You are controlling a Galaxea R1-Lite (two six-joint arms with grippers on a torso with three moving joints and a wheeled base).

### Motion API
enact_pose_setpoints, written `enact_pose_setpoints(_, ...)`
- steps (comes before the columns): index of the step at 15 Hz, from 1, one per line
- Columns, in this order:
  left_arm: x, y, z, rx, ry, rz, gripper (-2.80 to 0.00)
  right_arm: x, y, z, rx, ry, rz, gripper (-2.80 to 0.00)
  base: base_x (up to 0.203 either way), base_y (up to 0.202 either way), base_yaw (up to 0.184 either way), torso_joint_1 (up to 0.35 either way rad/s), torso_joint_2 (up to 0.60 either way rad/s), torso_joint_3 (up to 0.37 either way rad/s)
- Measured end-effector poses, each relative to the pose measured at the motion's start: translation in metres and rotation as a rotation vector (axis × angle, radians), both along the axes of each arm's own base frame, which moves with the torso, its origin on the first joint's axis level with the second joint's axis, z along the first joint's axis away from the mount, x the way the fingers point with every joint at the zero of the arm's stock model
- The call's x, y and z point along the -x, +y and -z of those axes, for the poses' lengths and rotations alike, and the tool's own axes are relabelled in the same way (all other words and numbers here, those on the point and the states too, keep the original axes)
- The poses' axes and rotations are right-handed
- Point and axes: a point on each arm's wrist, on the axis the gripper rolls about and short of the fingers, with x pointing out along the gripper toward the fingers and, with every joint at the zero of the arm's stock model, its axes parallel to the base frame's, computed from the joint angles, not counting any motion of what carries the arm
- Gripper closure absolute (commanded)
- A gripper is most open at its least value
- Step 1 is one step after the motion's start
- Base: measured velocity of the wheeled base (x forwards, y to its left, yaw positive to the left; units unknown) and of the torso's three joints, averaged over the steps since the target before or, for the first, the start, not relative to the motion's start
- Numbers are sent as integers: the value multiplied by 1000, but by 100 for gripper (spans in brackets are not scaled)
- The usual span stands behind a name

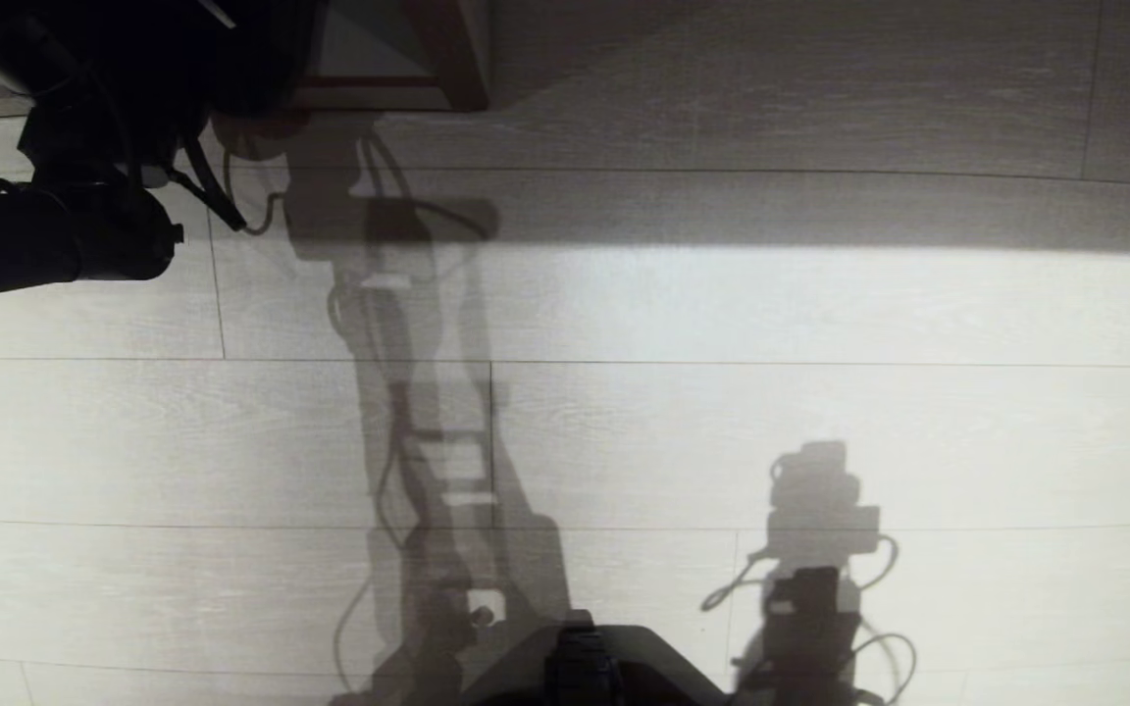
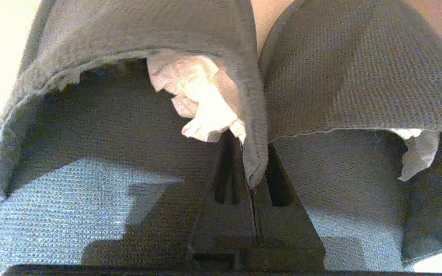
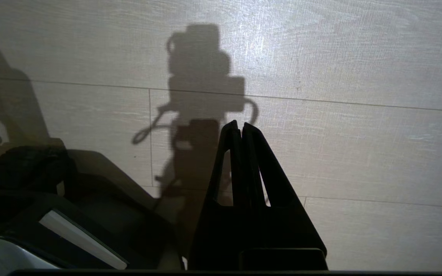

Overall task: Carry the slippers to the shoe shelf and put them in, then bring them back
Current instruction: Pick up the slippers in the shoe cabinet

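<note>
The left wrist view is filled by the two dark charcoal slippers side by side, one [image 2: 129, 38] beside the other [image 2: 359, 69]. Both have white paper stuffed in the toe [image 2: 202, 103]. My left gripper [image 2: 252, 157] is shut on the two inner upper edges where they meet, pinching the fabric fold between its black fingers. In the head view my left arm [image 1: 55, 235] is a dark mass at the upper left. My right gripper [image 3: 240, 125] is shut and empty, hanging above the pale floor. I cannot tell whether the brown-edged furniture corner [image 1: 452, 59] is the shoe shelf.
Pale wood-grain floor planks [image 1: 820, 324] fill the head view, with a band of shade across the top. The shadows of my arms fall on the floor [image 1: 810, 549]. My own dark base [image 1: 585, 667] shows at the bottom edge.
</note>
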Motion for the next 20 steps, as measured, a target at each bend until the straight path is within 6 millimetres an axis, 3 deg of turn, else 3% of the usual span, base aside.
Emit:
enact_pose_setpoints(8,23,14,-23,13,3,-23,0,0,0,0,0,0,-1,0,0,0,0,0,0,0)
enact_pose_setpoints(14,43,15,-32,7,158,-34,0,0,0,0,0,0,0,0,0,0,0,0,0,0)
enact_pose_setpoints(20,81,14,-30,-30,291,-31,0,0,0,0,0,0,0,0,0,0,0,0,0,0)
